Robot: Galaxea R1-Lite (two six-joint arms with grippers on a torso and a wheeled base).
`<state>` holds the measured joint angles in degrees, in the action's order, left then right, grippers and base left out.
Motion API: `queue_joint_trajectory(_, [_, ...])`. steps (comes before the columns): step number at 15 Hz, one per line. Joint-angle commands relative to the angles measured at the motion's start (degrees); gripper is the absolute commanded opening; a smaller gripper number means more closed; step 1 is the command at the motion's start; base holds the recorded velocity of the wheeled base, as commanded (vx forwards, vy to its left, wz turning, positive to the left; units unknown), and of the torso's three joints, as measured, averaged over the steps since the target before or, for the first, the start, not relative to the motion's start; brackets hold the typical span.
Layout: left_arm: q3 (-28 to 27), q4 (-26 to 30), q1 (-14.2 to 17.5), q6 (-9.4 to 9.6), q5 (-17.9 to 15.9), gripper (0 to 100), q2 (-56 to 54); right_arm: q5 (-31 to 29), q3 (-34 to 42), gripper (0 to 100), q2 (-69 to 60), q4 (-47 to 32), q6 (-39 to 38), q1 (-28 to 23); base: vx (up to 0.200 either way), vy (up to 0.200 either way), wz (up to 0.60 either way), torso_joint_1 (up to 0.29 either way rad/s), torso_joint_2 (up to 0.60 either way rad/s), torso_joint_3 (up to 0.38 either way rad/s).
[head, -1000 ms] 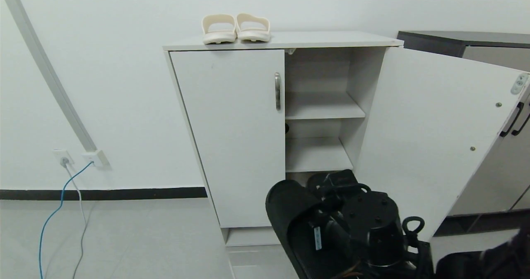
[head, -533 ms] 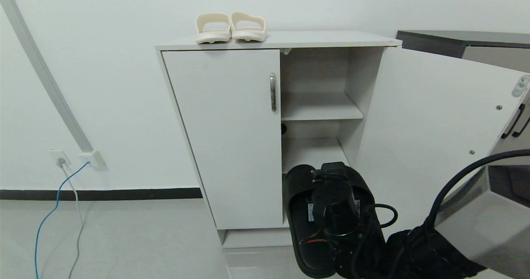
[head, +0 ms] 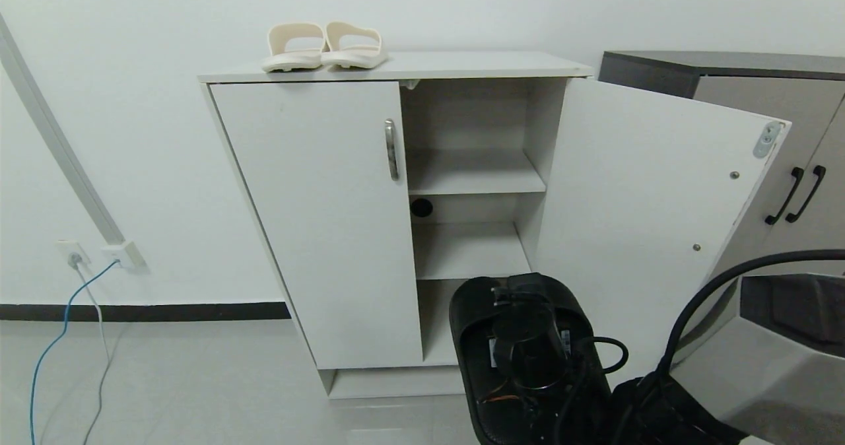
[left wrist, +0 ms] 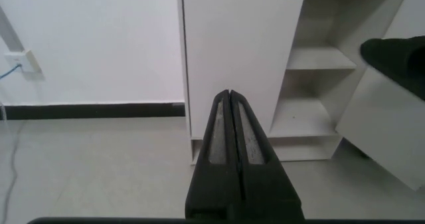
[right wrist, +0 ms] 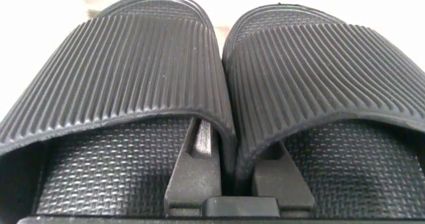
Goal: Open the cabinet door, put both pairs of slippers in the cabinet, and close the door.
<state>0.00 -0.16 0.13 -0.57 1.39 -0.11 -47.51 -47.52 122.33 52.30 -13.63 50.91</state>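
The black slippers sit in the lower centre of the head view, side by side with their toes pointing at the cabinet. They are held off the floor in front of its lowest compartment. Whether their toes have crossed the cabinet's front edge cannot be told. The right gripper carries them. In the right wrist view one finger lies under each ribbed strap, and the right gripper is clamped on the two inner side walls, which press together between the fingers. The black slippers are seen there from the heel end. Above them in the head view the right door is swung wide open toward the right of the frame, showing two bare shelves and a round hole in the back panel between them. The left door is closed, with its metal handle upright along its inner edge. The cream slippers stand as a pair on the cabinet top, above the left door in the upper centre-left of the frame, toes toward the wall. The left gripper has its fingers pressed flat together with nothing between them. It hangs above the floor in front of the cabinet's closed half. At the right edge of the head view a grey cabinet with black handles stands beside the open door. At the lower left a wall socket feeds a blue cable and a grey one down to the floor.
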Motion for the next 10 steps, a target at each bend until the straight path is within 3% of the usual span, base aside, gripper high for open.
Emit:
queue_joint_trajectory(1, [0.0,-0.02,0.04,-0.04,0.02,0,0.11,-0.04,0.76,0,-0.08,0.09,0.18,-0.2,0.0,0.0,0.0,0.0,0.0,0.0])
queue_joint_trajectory(10, [0.0,-0.02,0.04,-0.22,0.02,0,0.11,3.21,2.43,0,1.07,0.17,1.06,-5.56,0.0,0.0,0.0,0.0,0.0,0.0])
